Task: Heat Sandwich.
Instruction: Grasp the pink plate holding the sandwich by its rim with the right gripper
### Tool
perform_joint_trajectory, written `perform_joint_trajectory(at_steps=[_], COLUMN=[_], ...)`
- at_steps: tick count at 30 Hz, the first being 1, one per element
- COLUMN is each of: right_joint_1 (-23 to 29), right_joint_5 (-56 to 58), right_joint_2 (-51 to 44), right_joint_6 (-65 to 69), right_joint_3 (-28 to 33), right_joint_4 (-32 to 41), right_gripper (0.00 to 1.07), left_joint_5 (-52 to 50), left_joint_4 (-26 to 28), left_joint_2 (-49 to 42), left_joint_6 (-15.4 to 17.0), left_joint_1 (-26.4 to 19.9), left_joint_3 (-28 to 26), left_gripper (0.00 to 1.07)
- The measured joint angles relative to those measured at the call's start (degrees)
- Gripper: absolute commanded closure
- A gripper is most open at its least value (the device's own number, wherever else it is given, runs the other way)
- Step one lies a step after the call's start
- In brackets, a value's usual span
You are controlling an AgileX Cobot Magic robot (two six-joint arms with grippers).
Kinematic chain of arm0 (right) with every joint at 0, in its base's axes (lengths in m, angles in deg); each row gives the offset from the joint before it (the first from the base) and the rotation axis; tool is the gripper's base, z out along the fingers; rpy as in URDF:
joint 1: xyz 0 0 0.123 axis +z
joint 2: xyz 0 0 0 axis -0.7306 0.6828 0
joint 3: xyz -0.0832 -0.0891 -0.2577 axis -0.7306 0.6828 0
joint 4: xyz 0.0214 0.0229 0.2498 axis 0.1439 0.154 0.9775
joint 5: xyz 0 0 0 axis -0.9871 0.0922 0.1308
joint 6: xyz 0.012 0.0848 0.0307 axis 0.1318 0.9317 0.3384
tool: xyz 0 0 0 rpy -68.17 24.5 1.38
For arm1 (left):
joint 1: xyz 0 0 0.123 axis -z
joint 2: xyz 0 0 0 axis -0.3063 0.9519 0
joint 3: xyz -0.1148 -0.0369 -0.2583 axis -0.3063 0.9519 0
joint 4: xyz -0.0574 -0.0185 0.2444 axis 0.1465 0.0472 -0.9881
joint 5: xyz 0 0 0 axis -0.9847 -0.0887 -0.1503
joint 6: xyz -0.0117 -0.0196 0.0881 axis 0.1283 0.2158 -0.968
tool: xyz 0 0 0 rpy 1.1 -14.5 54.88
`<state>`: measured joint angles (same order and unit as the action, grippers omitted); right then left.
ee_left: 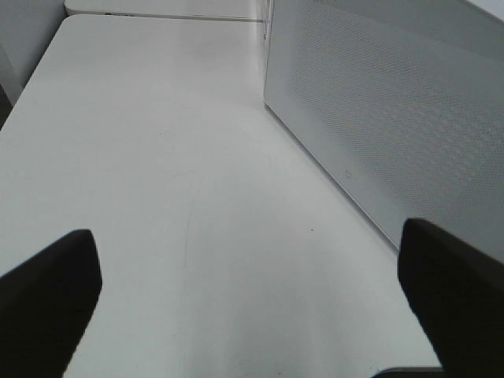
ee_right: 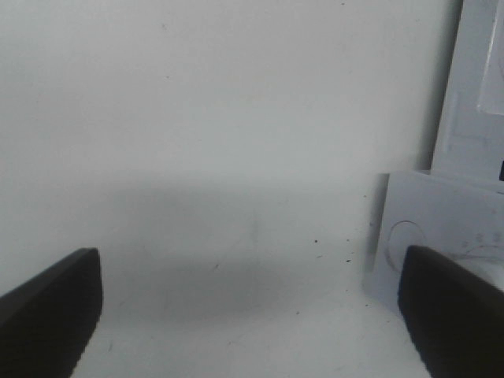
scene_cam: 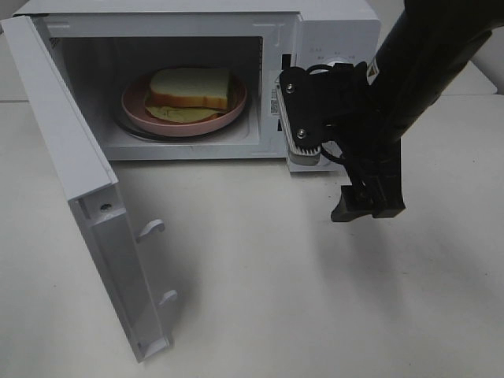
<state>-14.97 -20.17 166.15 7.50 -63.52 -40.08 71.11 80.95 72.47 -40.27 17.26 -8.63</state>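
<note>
The sandwich [scene_cam: 191,88], white bread with tan crust and pale filling, lies on a round pink plate [scene_cam: 135,110] inside the open microwave [scene_cam: 331,24]. My right gripper [scene_cam: 368,206] hangs fingers-down over the table in front of the microwave's control panel, right of the cavity and apart from the plate. In the right wrist view the right gripper [ee_right: 250,260] is open, with only bare table between its fingers. The left gripper [ee_left: 250,235] is open too, low over the table beside the microwave's perforated side wall [ee_left: 378,118]. It does not show in the exterior high view.
The microwave door [scene_cam: 71,157] stands swung out to the left, reaching far over the white table [scene_cam: 260,283], with its latch hooks [scene_cam: 151,229] pointing right. A corner of the microwave [ee_right: 425,228] sits close to the right gripper.
</note>
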Motion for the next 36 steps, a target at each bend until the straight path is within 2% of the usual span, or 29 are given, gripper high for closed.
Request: perform_joint_trajectory(at_steps=[22, 36], right_joint_1=[3.21, 5.04], right_joint_5=[-1.83, -6.93], right_joint_2=[12.55, 22.12], right_joint_6=[-2.69, -2.81], right_joint_3=[-16.44, -26.18], right_joint_4=[-2.52, -2.52], right_gripper=[0.15, 0.18], left_joint_5=[0.00, 0.00], left_joint_4=[0.00, 0.00], left_joint_2=[0.00, 0.00], left_joint_6=[0.00, 0.00], left_joint_1=[0.00, 0.00], left_joint_3=[0.00, 0.00], left_gripper=[0.09, 0.09])
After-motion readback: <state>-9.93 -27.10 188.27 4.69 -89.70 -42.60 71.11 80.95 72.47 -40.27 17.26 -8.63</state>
